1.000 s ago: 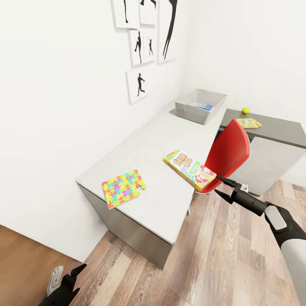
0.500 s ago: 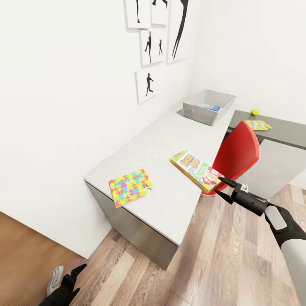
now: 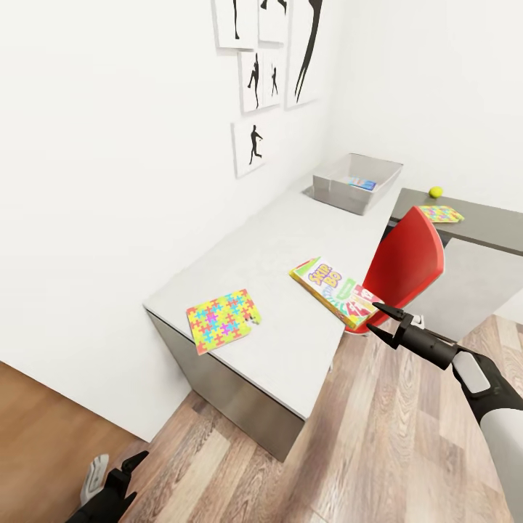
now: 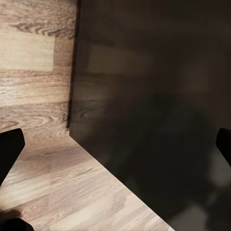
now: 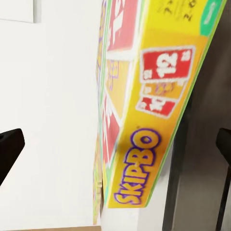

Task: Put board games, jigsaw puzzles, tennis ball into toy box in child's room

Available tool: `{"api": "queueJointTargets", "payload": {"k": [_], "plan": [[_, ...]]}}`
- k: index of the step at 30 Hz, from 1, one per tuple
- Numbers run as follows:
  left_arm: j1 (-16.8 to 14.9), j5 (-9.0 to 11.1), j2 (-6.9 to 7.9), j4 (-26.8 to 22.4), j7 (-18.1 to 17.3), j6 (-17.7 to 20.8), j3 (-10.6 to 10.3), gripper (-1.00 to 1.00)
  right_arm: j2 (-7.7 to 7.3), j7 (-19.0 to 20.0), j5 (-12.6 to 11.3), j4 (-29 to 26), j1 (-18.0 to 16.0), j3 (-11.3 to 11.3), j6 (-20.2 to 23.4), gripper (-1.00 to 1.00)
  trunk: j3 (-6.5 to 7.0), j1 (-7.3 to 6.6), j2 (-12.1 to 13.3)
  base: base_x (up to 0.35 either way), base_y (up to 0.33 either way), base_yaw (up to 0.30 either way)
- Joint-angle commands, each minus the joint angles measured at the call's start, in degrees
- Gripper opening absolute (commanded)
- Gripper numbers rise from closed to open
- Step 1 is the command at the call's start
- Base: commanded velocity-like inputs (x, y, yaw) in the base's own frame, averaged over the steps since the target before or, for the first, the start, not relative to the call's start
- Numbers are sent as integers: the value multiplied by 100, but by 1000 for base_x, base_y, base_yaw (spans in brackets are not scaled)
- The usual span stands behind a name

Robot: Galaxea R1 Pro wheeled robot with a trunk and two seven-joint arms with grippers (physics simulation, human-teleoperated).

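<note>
On the light grey top of the table (image 3: 261,247), your nearest target is the SKIP BO board game (image 3: 338,290), lying flat at the edge closest to the red chair (image 3: 403,265), with one corner reaching the table's rim. Your right gripper (image 3: 379,320) hangs just off that corner, apart from the box, its two dark fingers spread wide with nothing between them. From the right wrist view you see the SKIP BO box (image 5: 144,110) close up, its yellow side with the purple title facing the camera and the fingertips far out at either edge of the picture.

Nearer the table's front end lies one jigsaw puzzle (image 3: 221,319), flat and well apart from the game. At the far end, by the wall, sits the toy box (image 3: 357,181), and a blue board game (image 3: 361,184) lies inside it. On the dark grey wing (image 3: 472,221) beyond the chair you have the second jigsaw puzzle (image 3: 441,213) and, just behind it, the tennis ball (image 3: 435,192).

Your left gripper (image 3: 120,479) is low over the wood plank floor (image 3: 392,450), beside the table's front corner; in the left wrist view its fingers (image 4: 9,149) sit at opposite edges, wide apart and empty, facing a dark panel (image 4: 154,106) above the floorboards. Black silhouette pictures (image 3: 269,65) hang on the white wall above the table.
</note>
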Motion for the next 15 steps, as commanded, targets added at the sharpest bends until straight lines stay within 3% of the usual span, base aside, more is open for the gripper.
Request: {"api": "queueJointTargets", "payload": {"k": [1,15], "plan": [[-4,18,-2,0,-8,45,17,100,1,16,12,3,-4,-12,22,100,-4,0,-2,0,0,3],[-4,18,-3,0,-9,45,16,100,1,-16,15,23,-7,-15,4,100,-4,0,-2,0,0,1]]}}
